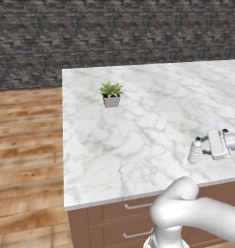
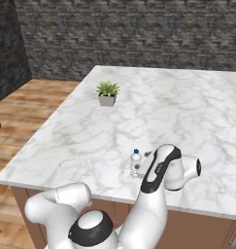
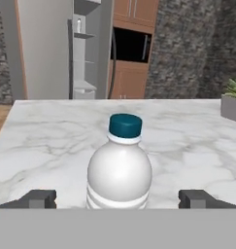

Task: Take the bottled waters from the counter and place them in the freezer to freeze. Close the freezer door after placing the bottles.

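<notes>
Near the counter's (image 1: 138, 145) front edge your bottle (image 3: 119, 168) stands upright (teal cap up). Your gripper (image 3: 117, 199) lies level to the right of it, fingers (image 3: 39, 198) spread wide either side, not touching. You can see the freezer (image 3: 85, 48) open beyond, plant (image 1: 110, 94) well apart.
</notes>
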Robot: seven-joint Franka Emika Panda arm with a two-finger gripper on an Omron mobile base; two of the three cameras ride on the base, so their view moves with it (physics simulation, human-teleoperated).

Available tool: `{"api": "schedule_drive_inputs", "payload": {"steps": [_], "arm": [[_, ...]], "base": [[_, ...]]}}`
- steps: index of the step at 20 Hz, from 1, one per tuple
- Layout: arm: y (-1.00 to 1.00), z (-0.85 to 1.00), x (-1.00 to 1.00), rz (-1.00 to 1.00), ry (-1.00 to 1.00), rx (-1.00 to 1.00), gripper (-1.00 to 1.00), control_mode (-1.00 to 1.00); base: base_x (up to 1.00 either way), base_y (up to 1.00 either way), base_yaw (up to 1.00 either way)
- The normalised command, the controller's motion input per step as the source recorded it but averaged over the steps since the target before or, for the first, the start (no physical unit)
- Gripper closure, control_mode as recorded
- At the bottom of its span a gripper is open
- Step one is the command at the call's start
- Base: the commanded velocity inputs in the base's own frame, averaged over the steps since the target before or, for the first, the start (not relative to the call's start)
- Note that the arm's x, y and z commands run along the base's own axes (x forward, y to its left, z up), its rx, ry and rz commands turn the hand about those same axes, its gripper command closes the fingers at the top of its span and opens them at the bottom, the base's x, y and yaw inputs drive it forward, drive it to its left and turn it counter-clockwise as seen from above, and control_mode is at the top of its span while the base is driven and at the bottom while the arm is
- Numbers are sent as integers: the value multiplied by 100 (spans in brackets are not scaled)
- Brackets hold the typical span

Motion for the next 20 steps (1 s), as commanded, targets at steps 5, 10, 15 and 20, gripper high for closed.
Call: {"api": "schedule_drive_inputs", "payload": {"steps": [5, 10, 15, 20], "arm": [[20, -18, 0, 1, 5, 0, -100, -100], [16, -5, 0, 1, 3, 0, -100, -100], [0, 0, 7, 0, 0, 0, -100, -100], [0, 0, 1, 0, 0, 0, -100, -100]], "base": [[0, 0, 0], [0, 0, 0], [0, 0, 0], [0, 0, 0]]}}
